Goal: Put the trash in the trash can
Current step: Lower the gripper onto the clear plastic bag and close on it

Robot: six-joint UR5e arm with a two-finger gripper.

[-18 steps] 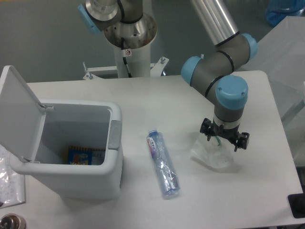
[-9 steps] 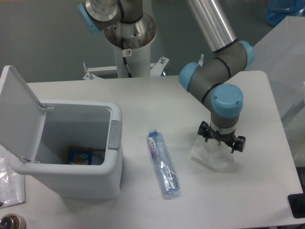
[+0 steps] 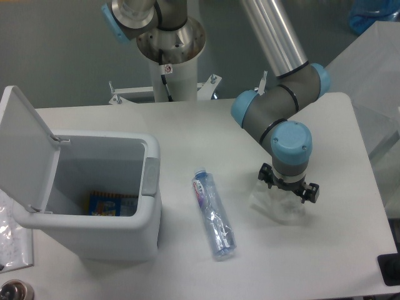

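The gripper (image 3: 285, 187) is dropping lower over the crumpled plastic wrapper (image 3: 279, 207), and it drifts a touch toward the trash can (image 3: 100, 206) compared with a second ago. The wrist now sits closer to the tabletop, and the green strip that showed between the gripper's side tabs a moment back is hidden under the wrist. That reads as the arm settling in for a pick, not yet lifting anything.

How far apart the fingers are, I cannot tell: the blue wrist cap covers them from this angle, and only the black side tabs stick out. Whether they touch the wrapper or have hold of it is not visible either.

The wrapper has not shifted; it lies on the table (image 3: 187, 131) well to the far side of the bottle from the trash can. The crushed bottle (image 3: 213, 215) with its blue cap and red-blue label lies untouched between the trash can and the wrapper, about midway, running roughly lengthwise away from the camera.

The trash can stands with its lid (image 3: 25, 144) hinged up and open, and a colourful packet (image 3: 111, 204) is lying at the bottom. So the way in is clear, and my read is that both pieces of trash remain to be carried over, wrapper first.
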